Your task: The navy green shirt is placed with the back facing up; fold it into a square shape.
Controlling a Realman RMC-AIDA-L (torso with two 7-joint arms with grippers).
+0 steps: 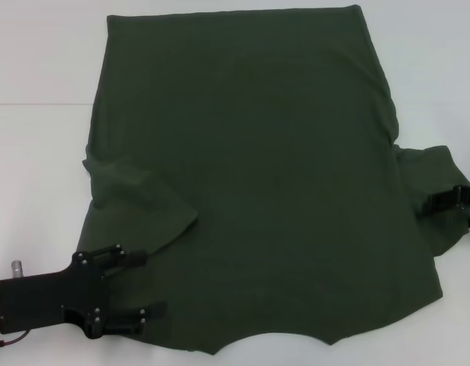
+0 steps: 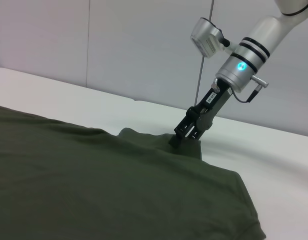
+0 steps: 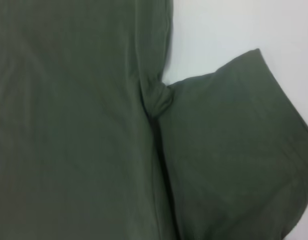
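Note:
The navy green shirt (image 1: 250,175) lies spread flat on the white table (image 1: 36,152). Its left sleeve (image 1: 143,206) is folded in over the body. My left gripper (image 1: 149,284) is at the shirt's near left edge, open, with its fingertips lying over the hem and cloth between them. At the far right, my right gripper (image 1: 428,204) is down on the right sleeve (image 1: 433,175). The left wrist view shows this right gripper (image 2: 180,141) open at the raised sleeve edge of the shirt (image 2: 94,180). In the right wrist view I see the sleeve (image 3: 233,140) and the armpit seam.
Bare white table (image 2: 273,165) surrounds the shirt on the left, the right and at the near edge. A pale wall (image 2: 119,45) rises behind the table in the left wrist view.

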